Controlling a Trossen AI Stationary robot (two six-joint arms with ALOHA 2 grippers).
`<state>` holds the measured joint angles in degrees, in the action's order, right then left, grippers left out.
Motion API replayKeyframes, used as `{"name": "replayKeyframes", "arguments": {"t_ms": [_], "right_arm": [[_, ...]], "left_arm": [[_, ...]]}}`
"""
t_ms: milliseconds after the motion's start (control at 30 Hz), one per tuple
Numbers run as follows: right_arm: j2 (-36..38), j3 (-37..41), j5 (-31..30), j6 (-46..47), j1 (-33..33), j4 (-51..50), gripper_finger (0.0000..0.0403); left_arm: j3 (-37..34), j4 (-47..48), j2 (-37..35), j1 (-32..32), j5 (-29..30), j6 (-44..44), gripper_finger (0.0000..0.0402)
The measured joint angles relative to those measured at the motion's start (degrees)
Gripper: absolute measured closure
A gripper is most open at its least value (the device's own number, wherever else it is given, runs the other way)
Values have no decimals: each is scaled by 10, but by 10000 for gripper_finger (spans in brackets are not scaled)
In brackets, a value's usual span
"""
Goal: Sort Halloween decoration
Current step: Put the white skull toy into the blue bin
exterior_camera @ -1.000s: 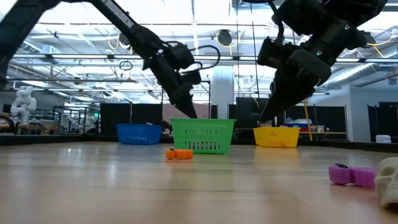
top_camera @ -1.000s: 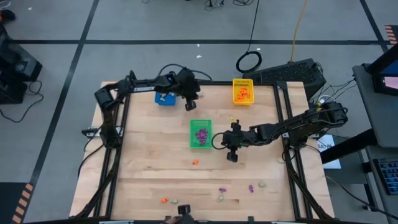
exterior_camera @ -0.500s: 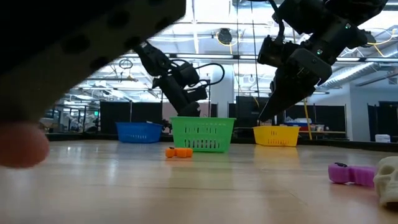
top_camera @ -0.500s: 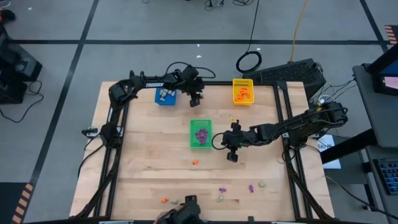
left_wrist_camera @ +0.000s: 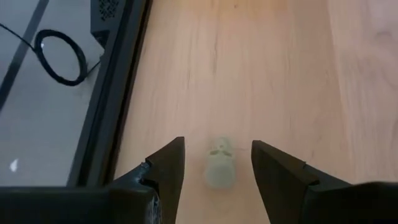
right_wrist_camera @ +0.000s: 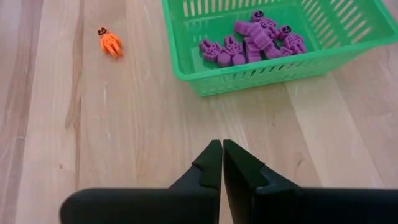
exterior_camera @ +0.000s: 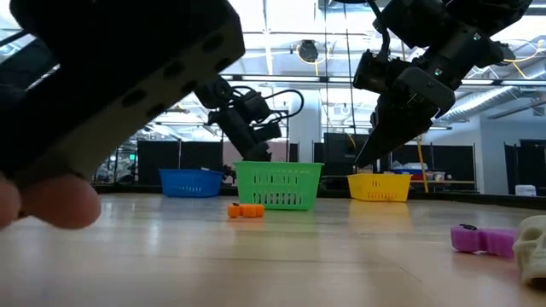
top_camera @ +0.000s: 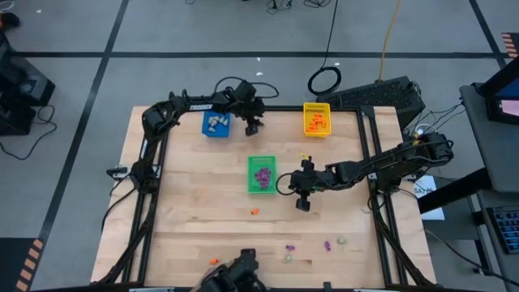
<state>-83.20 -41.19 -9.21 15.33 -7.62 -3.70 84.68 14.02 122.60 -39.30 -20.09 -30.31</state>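
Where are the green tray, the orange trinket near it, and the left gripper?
green tray (right_wrist_camera: 249, 79): right wrist view, front wall.
orange trinket (right_wrist_camera: 111, 42): right wrist view, body.
left gripper (left_wrist_camera: 217, 165): left wrist view, between the open fingertips.

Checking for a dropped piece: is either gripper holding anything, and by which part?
Nothing is held. The left gripper is open, a pale skull trinket between its fingers; right gripper is shut, empty.

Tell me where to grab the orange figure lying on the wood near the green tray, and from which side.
Pinch the orange figure across its narrow torso, coming straight down: it lies flat, limbs spread, clear of the green tray.
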Motion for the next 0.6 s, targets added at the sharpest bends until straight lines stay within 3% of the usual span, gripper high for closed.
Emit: {"name": "replayKeyframes", "arguments": {"t_ms": [333, 600], "right_arm": [[0, 0, -3, 2, 0, 1, 401], [0, 0, -14, 3, 0, 2, 401]], "left_arm": [[-1, 13, 16, -9, -31, -33, 221], [-1, 27, 20, -8, -49, -67, 268]]}}
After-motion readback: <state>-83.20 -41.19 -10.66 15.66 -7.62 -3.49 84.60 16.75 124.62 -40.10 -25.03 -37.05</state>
